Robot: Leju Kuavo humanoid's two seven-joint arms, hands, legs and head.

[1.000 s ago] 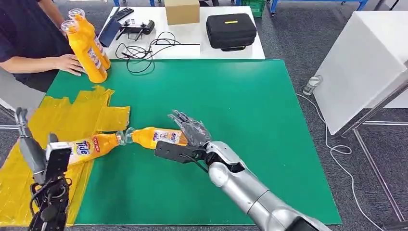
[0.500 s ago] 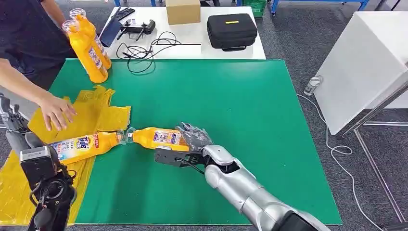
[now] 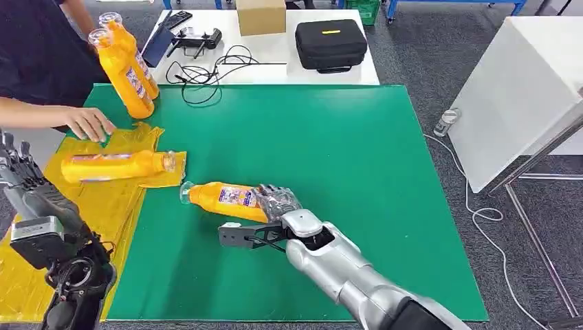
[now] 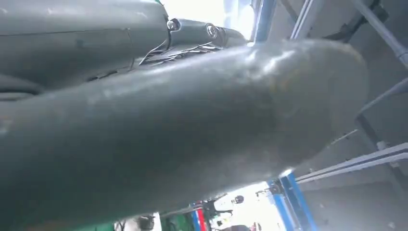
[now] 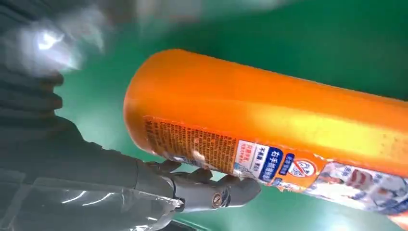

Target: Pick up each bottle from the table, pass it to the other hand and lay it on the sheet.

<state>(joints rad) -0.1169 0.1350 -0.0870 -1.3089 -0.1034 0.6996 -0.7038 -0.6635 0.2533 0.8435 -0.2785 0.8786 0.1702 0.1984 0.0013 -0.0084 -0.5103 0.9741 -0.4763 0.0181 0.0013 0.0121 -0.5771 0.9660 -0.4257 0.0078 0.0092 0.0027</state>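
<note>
Green covers most of the counter [image 3: 330,151], with a yellow sheet [image 3: 103,199] over its left side. My right hand [image 3: 278,201] is wrapped round the base of a bottle [image 3: 223,197] that lies on the green, its cap pointing toward the sheet and stopping just short of the sheet's edge; in the right wrist view my fingers [image 5: 211,190] curl under the orange body [image 5: 269,120]. My left hand [image 3: 24,185] is raised off the counter's left edge, fingers apart and holding nothing. A second bottle [image 3: 113,166] lies on the sheet. Two more bottles [image 3: 127,65] stand at the far left corner, and a person's hand [image 3: 89,124] rests on the sheet near them. Right of my held bottle the green is open out to the counter's right edge.
</note>
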